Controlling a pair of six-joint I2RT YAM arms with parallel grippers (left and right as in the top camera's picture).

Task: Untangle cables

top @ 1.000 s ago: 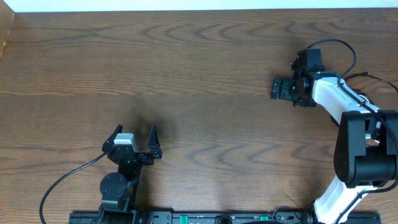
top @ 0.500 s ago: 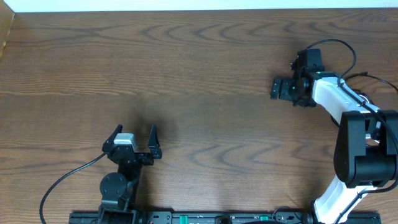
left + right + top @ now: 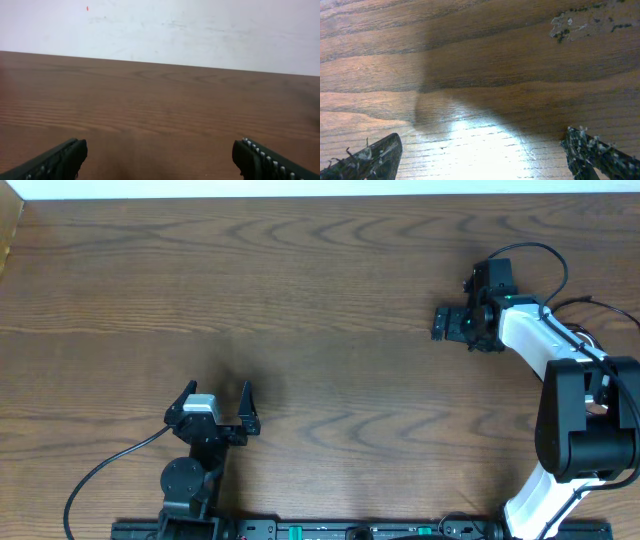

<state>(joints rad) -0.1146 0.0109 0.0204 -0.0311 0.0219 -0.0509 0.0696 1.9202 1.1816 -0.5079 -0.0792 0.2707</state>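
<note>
Overhead, one brown wooden table (image 3: 330, 280) carried two grippers, well apart. The left gripper (image 3: 217, 392) sat near the front edge with its two fingers (image 3: 55, 162) spread wide, grasping nothing. The right gripper (image 3: 450, 323), farther back on the right, hung low over the wood, likewise released, near one pale scuffed patch (image 3: 580, 22). Where the two cables lay could not be told.

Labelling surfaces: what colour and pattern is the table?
The table is dark brown with wood grain, clearest in the overhead view.
</note>
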